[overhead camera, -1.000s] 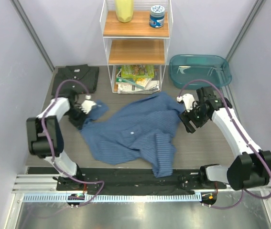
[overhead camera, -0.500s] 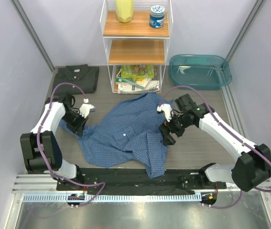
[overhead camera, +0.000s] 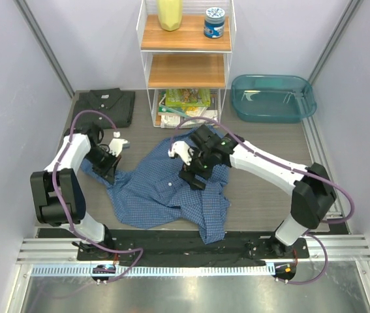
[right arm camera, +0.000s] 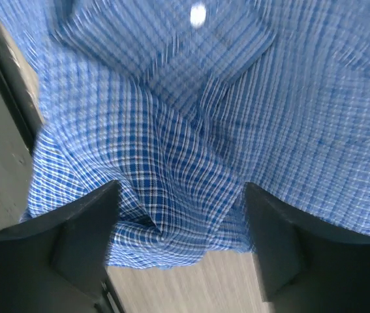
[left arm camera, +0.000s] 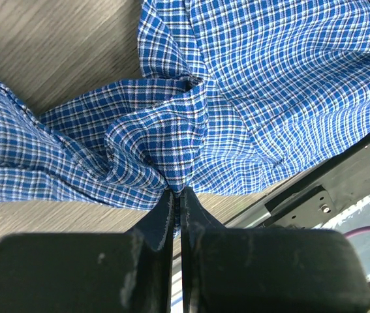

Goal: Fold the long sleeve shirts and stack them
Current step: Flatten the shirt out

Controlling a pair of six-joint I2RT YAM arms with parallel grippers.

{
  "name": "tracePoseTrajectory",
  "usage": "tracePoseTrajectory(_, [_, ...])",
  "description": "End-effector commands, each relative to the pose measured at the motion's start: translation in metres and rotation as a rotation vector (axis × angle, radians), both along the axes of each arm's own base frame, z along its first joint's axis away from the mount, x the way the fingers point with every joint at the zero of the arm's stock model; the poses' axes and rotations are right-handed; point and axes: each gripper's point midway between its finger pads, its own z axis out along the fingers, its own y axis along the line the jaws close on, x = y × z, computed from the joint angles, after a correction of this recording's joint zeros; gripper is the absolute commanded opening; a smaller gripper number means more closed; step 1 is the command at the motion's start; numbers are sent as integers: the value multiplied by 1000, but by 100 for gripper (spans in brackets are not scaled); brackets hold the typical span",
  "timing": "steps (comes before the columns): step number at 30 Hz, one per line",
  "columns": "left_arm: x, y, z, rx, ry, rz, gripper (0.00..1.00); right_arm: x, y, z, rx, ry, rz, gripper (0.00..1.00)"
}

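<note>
Hiding blue shirt [left arm camera: 171,147] fold — left gripper [left arm camera: 177,194]

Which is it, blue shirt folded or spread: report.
Spread but crumpled, not folded: the blue shirt lies bunched with loose wrinkles across the table.

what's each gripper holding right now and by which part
The left gripper is shut on the blue checked shirt, pinching a bunched fold of cloth at its left edge. The right gripper is open over the shirt's middle, holding nothing.

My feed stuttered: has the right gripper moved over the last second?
Yes: the right gripper swung left, away from the teal tub, to below the wire shelf.
</note>
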Motion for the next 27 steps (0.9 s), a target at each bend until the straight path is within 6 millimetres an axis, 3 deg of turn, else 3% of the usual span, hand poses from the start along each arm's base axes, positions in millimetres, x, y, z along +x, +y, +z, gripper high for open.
tracePoseTrajectory(1, [15,3,21,13,-82,-9,0,-5,-33,-10,-135,-13,-1,68])
tracePoseTrajectory(2, [16,5,23,20,-94,-21,0,0,-43,-7,-138,-19,-17,57])
tracePoseTrajectory(3, [17,6,24,27,-99,-28,0,2,-51,-3,-132,-21,-29,31])
tracePoseTrajectory(4, [17,6,26,27,-104,-33,0,2,-62,6,-138,-30,-46,12])
tracePoseTrajectory(5, [18,7,29,30,-117,-49,0,15,-81,13,-144,-43,-108,1])
tracePoseTrajectory(8, [19,3,41,10,-163,-87,0,35,-120,54,-101,-120,-214,1])
tracePoseTrajectory(9, [20,-3,50,-24,-190,-112,0,50,-146,65,-99,-153,-304,1])
tracePoseTrajectory(10, [21,-7,57,-41,-211,-125,0,59,-164,89,-77,-227,-367,1])
tracePoseTrajectory(11, [19,-18,68,-65,-247,-164,0,68,-178,100,-66,-262,-421,1])
tracePoseTrajectory(12, [5,-29,80,-101,-238,-254,0,80,-209,113,-59,-303,-523,1])
tracePoseTrajectory(13, [-10,-64,93,-172,-260,-395,0,86,-226,130,-43,-361,-589,1])
tracePoseTrajectory(14, [-27,-82,99,-191,-259,-486,0,90,-240,140,-25,-395,-649,1])
tracePoseTrajectory(15, [-47,-100,99,-206,-232,-552,0,103,-273,154,-11,-465,-761,1])
tracePoseTrajectory(16, [-81,-141,101,-234,-215,-744,0,106,-288,158,-8,-501,-813,1])
tracePoseTrajectory(18, [-123,-175,107,-261,-232,-905,0,117,-318,181,10,-620,-917,1])
tracePoseTrajectory(19, [-163,-204,109,-313,-202,-1023,0,118,-342,186,0,-650,-993,1])
tracePoseTrajectory(21, [-199,-223,113,-386,-103,-1100,1,124,-364,201,18,-722,-1068,1])
tracePoseTrajectory(22, [-208,-230,122,-424,-67,-1102,8,122,-382,205,22,-735,-1126,1])
tracePoseTrajectory(23, [-207,-232,125,-427,-58,-1098,33,122,-386,206,25,-739,-1132,1])
tracePoseTrajectory(25, [-181,-233,121,-350,-103,-1054,51,120,-390,203,17,-732,-1128,1])
tracePoseTrajectory(26, [-158,-240,125,-371,-166,-998,71,119,-391,201,15,-728,-1126,1])
tracePoseTrajectory(27, [-137,-243,124,-391,-186,-930,75,119,-388,197,19,-715,-1110,1])
